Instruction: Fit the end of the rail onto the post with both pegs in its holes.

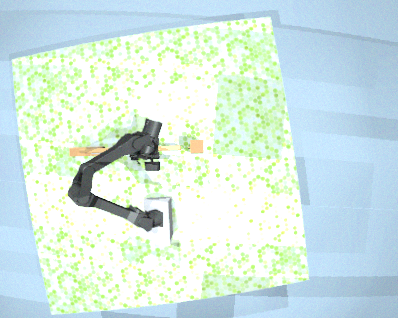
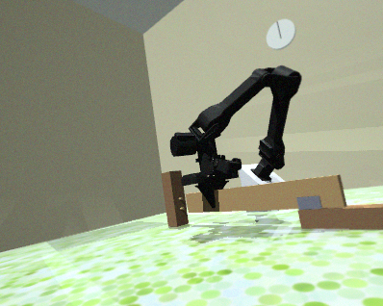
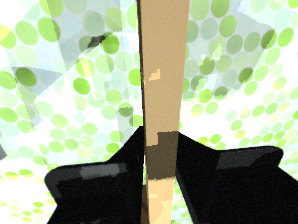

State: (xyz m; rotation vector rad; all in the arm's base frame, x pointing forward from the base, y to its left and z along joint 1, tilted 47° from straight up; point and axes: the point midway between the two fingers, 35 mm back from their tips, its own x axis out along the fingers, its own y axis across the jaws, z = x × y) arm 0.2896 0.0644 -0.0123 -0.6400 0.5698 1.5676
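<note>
Gripping the rail (image 2: 281, 193) tight with the gripper (image 2: 211, 192), fingers squeezing both sides of the wood near its end. Sitting at middle left of the exterior view, just left of the rail's end, with a small gap showing: the post (image 2: 174, 198), two little pegs (image 2: 180, 202) poking out toward the rail. Lying long and straight across the picture, left to right, the far end going behind the low footboard block (image 2: 348, 216) with its grey bracket (image 2: 309, 202) at lower right. Needing, probably, a straight slide left along that long line. Resting on a table (image 2: 132, 269) with green dots. Standing behind: plain tan walls and a round clock (image 2: 280, 34).
</note>
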